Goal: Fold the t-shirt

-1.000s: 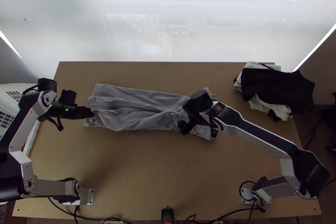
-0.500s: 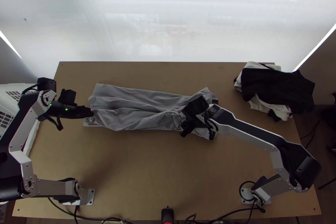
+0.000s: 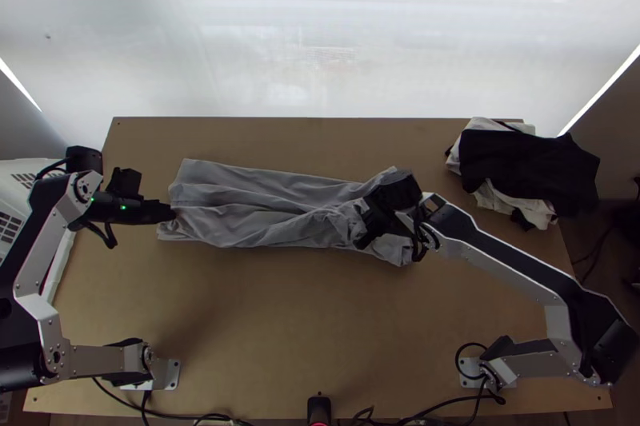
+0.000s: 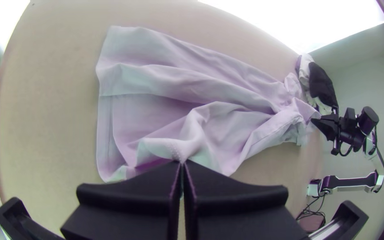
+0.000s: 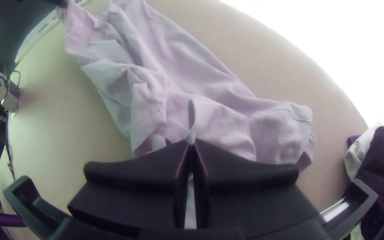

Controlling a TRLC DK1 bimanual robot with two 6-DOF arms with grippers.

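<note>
T-shirt (image 3: 256,222) lies in a rumpled strip, folding unfinished; left claw (image 4: 182,162) pinches one end, right claw (image 5: 191,141) pinches near the other.

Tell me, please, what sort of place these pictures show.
Probably a robot test station: a left arm and a right arm stand on a wooden table, with a grey t-shirt on it and more clothes piled near a far corner.
</note>
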